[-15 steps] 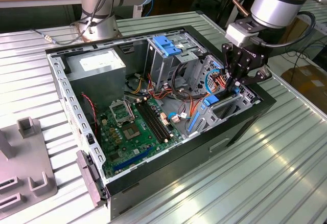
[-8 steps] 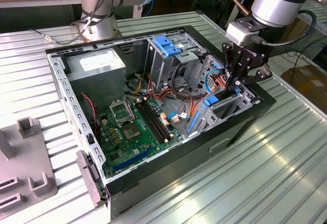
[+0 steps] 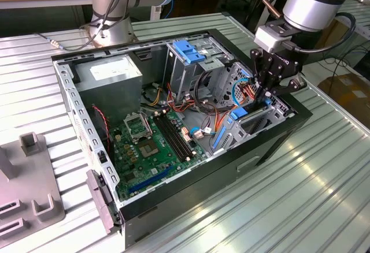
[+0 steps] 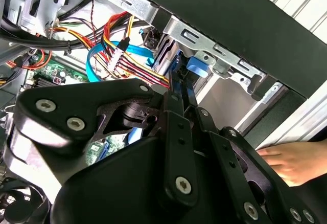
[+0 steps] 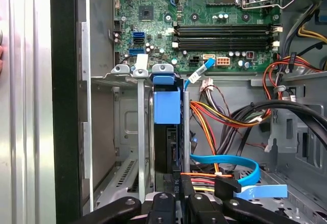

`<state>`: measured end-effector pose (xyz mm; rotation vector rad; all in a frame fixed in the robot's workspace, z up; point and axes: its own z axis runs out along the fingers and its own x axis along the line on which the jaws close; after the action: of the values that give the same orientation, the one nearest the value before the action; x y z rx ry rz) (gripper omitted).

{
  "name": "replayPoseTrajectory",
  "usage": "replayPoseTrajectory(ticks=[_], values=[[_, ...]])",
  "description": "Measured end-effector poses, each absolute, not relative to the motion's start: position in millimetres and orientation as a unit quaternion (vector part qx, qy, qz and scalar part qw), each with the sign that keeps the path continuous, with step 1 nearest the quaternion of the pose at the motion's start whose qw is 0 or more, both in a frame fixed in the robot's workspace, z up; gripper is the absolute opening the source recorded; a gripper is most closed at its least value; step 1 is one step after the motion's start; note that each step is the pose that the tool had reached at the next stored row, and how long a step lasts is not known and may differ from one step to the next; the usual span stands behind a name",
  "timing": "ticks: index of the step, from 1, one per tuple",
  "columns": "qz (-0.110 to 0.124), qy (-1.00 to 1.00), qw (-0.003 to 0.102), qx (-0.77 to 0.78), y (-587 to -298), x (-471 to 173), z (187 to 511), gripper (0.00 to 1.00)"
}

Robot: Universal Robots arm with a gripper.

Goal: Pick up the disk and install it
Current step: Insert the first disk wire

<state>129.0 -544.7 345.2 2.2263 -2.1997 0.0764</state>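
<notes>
Black gripper (image 3: 270, 88) is pressed together on the flat dark-grey disk with blue side rails (image 5: 167, 132), standing it on edge in the grey metal drive cage slot (image 5: 134, 152) of the open black computer case (image 3: 277, 143), apparently so its rails follow the guides. A hand (image 4: 294, 162) rests beside the case.

The arm (image 3: 315, 2) is built from silver-grey cylindrical segments with a smooth metallic finish. At its wrist sits a light grey rectangular block (image 3: 276, 35), and a black cable (image 3: 338, 36) loops from the 3 o'clock side of the segment back to this block. The hand (image 3: 270, 85) is matte black, made of flat plate linkages with rounded ends. In the second wrist view, these linkages (image 4: 176, 147) carry silver hex-socket screws (image 4: 183, 184) at their pivots, and one rounded link shows two such screws side by side.
</notes>
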Motion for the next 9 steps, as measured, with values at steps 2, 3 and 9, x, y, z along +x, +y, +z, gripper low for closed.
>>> replayPoseTrajectory(ticks=[2,3,9], values=[[0.024,-0.703,0.006,0.711,-544.7,129.0,343.9,0.16],[0.024,-0.703,0.005,0.711,-544.7,129.0,342.8,0.16],[0.024,-0.703,0.006,0.711,-544.7,129.0,340.1,0.16]])
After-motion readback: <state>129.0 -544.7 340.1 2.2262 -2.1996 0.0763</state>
